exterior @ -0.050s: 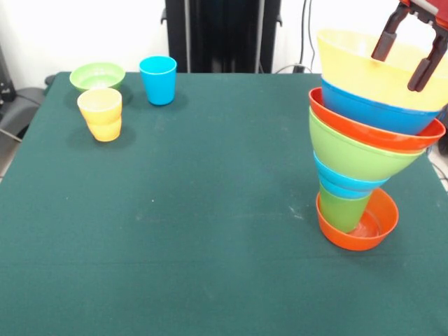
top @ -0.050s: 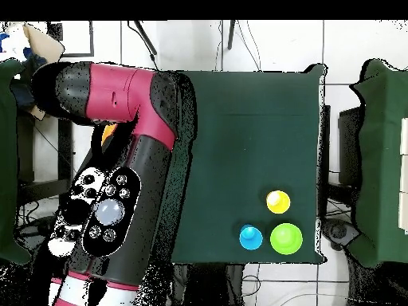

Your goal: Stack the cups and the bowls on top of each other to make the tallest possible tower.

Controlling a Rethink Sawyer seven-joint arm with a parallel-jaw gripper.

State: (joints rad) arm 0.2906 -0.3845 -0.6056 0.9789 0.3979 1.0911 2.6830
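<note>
Leaning toward the right of the front view, the tower [exterior @ -0.050s: 364, 133] stands near the counter's [exterior @ -0.050s: 196, 210] right edge: orange bowl [exterior @ -0.050s: 358, 234] lowest, a green cup [exterior @ -0.050s: 344, 208] upright in it, then blue, green, red and blue bowls widening upward, with a wide yellow bowl [exterior @ -0.050s: 371, 66] on top.

End effector [exterior @ -0.050s: 409, 52] hangs over that yellow bowl, fingers [exterior @ -0.050s: 387, 38] spread apart and gripping nothing; one finger seems to reach inside the rim, contact uncertain.

Well away from the tower, at the counter's far left corner in the front view: yellow cup [exterior @ -0.050s: 100, 114], blue cup [exterior @ -0.050s: 158, 80], small green bowl [exterior @ -0.050s: 97, 74], all loose.

Judgement: glossy plastic, light, stiff, slippery. Take the remaining pieces by the rim wall, one finger inside. The tower is top-heavy on a narrow cup; any sideways nudge could tip it.

In the overhead view the arm [top @ -0.050s: 119, 183] hides the tower.
</note>
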